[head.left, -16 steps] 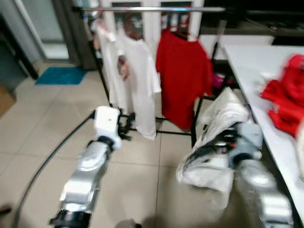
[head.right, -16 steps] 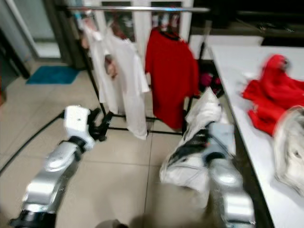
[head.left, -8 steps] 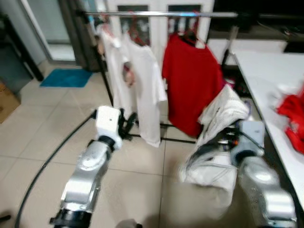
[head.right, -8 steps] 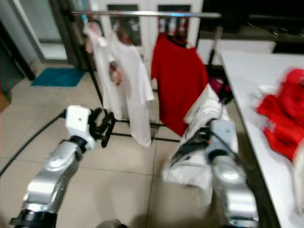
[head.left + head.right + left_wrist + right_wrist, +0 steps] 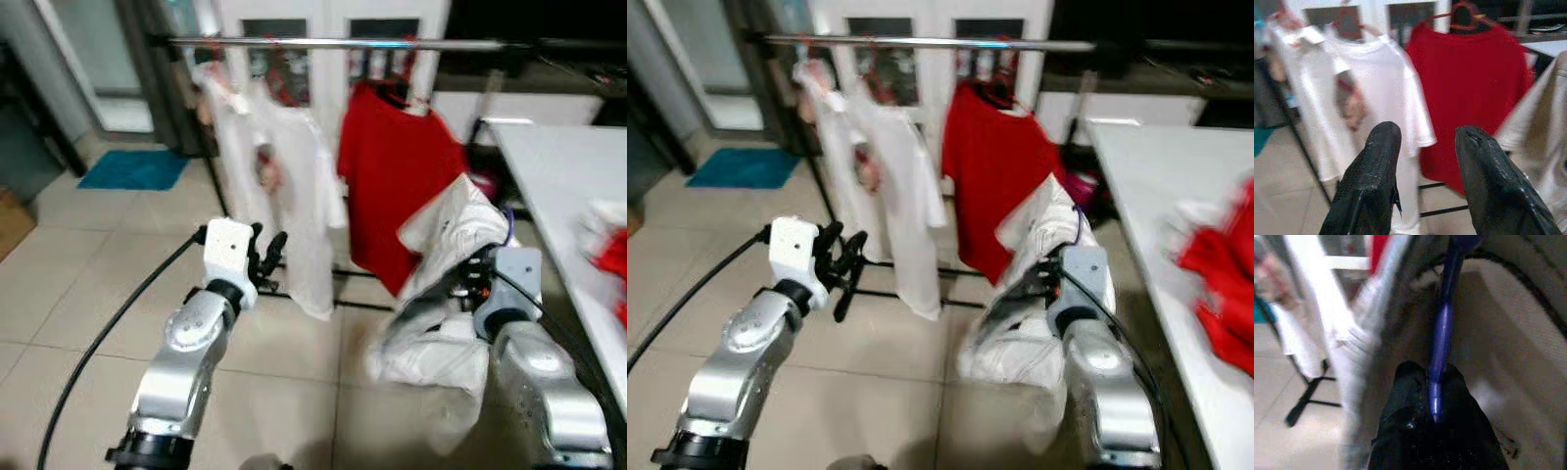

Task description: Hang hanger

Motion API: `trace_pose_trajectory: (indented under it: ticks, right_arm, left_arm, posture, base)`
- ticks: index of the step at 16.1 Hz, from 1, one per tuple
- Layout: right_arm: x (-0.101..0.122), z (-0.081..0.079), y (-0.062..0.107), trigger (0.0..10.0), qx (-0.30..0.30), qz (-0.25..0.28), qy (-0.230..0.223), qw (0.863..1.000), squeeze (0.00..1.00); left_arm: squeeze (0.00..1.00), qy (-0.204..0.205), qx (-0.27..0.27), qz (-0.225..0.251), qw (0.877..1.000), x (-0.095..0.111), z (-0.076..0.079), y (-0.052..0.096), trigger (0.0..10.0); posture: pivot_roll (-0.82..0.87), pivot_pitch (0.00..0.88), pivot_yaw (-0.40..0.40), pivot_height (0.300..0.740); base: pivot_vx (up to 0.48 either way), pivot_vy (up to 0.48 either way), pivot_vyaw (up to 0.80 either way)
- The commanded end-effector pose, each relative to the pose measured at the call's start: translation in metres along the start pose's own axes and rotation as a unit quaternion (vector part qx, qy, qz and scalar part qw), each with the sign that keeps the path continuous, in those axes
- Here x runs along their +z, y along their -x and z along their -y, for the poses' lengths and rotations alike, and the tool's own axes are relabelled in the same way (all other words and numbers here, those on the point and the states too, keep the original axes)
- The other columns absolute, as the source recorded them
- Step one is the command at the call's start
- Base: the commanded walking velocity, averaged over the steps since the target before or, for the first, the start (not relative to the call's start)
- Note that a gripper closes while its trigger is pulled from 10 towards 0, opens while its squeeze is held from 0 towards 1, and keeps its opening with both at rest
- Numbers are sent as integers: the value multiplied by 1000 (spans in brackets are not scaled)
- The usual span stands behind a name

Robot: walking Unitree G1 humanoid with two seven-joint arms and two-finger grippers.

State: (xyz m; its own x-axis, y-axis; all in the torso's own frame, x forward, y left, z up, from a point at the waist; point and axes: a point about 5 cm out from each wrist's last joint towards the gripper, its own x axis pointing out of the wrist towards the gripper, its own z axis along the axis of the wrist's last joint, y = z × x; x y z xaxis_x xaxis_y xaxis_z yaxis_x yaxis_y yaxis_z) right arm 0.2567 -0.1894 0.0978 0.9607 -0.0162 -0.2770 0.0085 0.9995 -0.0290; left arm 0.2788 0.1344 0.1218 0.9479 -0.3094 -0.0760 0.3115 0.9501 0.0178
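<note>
One hanger (image 5: pixel 1442 328) in right hand (image 5: pixel 1429 382)

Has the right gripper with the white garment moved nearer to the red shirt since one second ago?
Yes. The right gripper, shut on the blue hanger, has lifted the white garment, which now overlaps the red shirt on the rail.

Glossy blue plastic hanger (image 5: pixel 1442 328), shiny metal rail (image 5: pixel 333 43), cloth shirts.
</note>
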Motion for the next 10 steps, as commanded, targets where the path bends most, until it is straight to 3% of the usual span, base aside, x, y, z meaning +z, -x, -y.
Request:
trace_pose_trajectory:
  ticks: [1,3,6,10]
  right_arm:
    - [18,-1,0,10000,7,46,5,999,0]
    - [17,1,-1,10000,-2,36,8,999,0]
    - [16,2,-2,10000,-5,33,-6,999,0]
    - [17,6,-1,10000,-21,38,14,999,0]
  left_arm:
    - [0,-1,2,6,1000,4,-1,-1,10000]
    - [0,-1,-1,6,1000,4,0,-2,10000]
    - [0,-2,-3,5,1000,3,0,-2,10000]
    - [0,-2,-3,4,1000,3,0,-2,10000]
  posture:
    - [63,28,42,740]
    - [63,28,41,740]
    - [62,33,41,740]
    - [64,34,39,740]
  base:
    - [379,0,0]
    - [379,0,0]
    - [375,0,-800]
    - [380,0,0]
